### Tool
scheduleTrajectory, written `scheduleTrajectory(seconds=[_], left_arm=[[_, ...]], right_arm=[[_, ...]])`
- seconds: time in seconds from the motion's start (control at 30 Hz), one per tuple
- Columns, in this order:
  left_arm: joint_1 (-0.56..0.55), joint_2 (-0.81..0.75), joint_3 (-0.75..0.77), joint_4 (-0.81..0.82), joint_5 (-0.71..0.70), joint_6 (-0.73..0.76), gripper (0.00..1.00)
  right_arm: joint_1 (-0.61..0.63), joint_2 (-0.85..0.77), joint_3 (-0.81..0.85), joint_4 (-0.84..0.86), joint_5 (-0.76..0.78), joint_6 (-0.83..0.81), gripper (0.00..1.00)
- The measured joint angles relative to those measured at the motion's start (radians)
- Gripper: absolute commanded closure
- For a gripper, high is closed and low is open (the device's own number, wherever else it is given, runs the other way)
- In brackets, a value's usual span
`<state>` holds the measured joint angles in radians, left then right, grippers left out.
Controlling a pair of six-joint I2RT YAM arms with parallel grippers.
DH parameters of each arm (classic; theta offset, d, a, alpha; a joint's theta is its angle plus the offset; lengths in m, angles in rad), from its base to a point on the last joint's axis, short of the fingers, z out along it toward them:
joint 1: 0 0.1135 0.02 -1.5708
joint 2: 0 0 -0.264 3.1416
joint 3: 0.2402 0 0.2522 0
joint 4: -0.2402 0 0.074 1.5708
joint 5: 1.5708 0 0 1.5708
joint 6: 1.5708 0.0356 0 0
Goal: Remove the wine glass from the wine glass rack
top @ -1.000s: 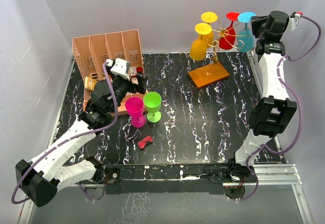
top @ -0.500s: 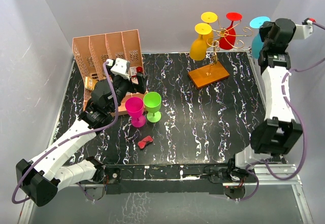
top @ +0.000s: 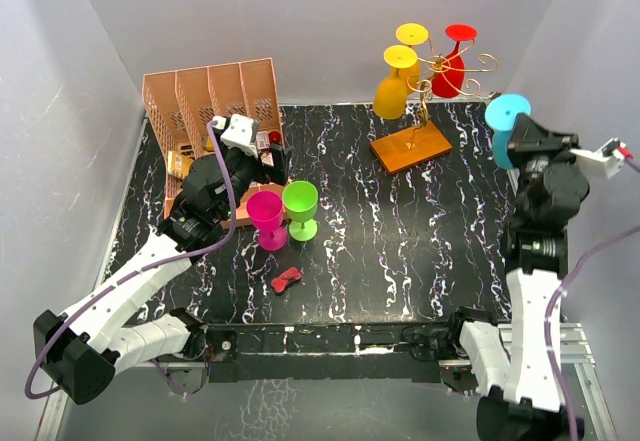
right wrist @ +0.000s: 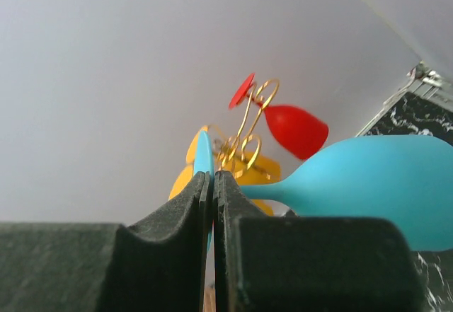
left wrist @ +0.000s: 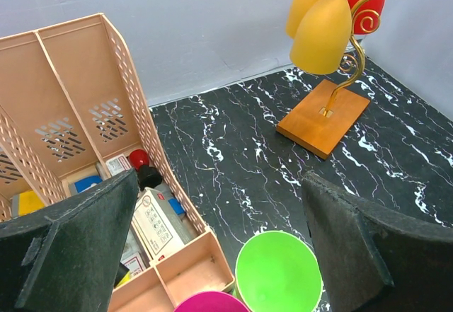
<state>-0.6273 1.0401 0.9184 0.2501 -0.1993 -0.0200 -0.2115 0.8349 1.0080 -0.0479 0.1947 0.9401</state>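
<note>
Grip: my right tool point(right wrist: 213, 192) clenched on blue wine glass point(right wrist: 368, 185) stem, foot up
Rack: wine glass rack point(top: 412, 147) well apart, off to its far-left
Left tool point(left wrist: 219, 206): released, way farther off

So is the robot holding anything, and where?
The right gripper pinches the blue wine glass at its stem, beside the foot. The left gripper holds nothing.

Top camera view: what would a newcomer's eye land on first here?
Probably the turquoise wine glass, gripped at its foot end by the right end effector at the right edge of the table, apart from the rack. Next comes the gold wine glass rack at the back, with two yellow glasses and a red one hanging upside down.
</note>
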Motion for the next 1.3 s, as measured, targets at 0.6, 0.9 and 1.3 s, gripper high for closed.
scheduleTrajectory(seconds=[0.6,0.9,1.3], left_arm=[[0.001,0.012,0.002,-0.004,0.000,-0.025,0.04],[-0.027,0.043,0.002,-0.019,-0.024,-0.040,0.04],[-0.097,-0.044,-0.031,-0.203,0.079,-0.339,0.03]], right_arm=[[0.027,-0.249,-0.432,0.048,-0.431,-0.005,0.92],[0.035,-0.309,-0.431,-0.111,-0.460,-0.097,0.92],[0.055,-0.348,-0.481,-0.056,-0.639,-0.040,0.92]])
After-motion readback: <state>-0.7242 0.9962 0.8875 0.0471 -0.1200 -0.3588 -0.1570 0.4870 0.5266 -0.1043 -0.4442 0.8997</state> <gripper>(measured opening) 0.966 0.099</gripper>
